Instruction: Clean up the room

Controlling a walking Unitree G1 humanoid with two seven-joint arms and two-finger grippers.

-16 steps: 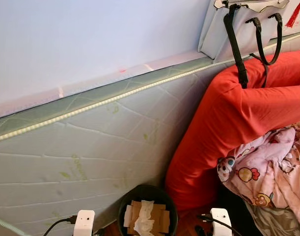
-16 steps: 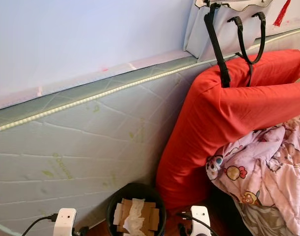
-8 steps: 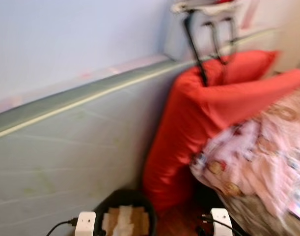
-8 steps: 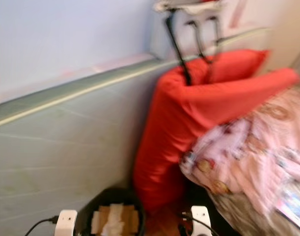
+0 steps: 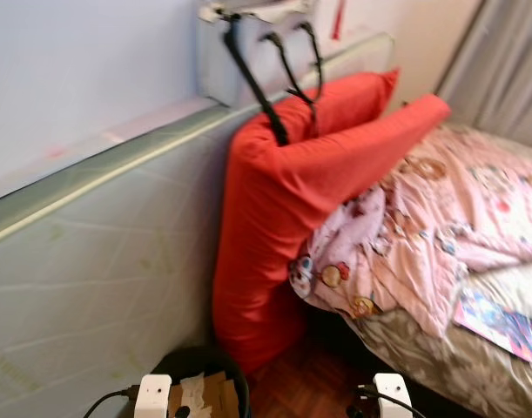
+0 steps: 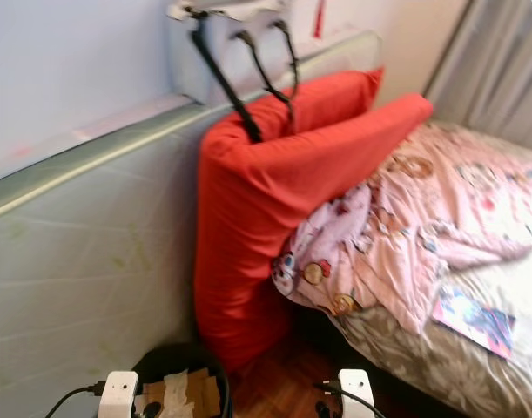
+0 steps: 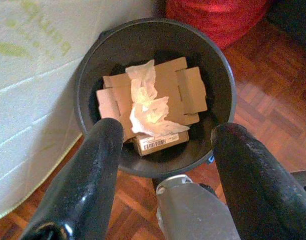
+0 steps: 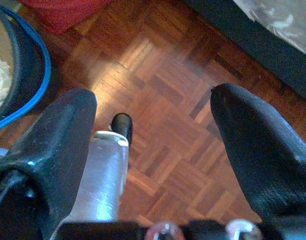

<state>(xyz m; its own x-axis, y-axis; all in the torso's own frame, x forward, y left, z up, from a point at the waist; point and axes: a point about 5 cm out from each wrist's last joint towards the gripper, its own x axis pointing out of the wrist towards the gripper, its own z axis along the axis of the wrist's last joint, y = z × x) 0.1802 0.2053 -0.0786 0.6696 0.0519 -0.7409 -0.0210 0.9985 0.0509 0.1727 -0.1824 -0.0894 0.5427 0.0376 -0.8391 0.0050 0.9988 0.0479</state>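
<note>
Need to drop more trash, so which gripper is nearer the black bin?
Left. The left gripper hangs open directly above the black bin, looking down on the cardboard and tissue inside. The right gripper is open over bare parquet floor, beside the bin.

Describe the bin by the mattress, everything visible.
The bin is a round, dark grey or black bucket, plastic by its look, standing upright on the parquet floor. It sits against the upright mattress, with the red pillow close behind. Inside lie flattened cardboard pieces, a small box with a barcode label, and crumpled white tissue on top. It is roughly half full, with no lid on. The left gripper hangs open above it.
</note>
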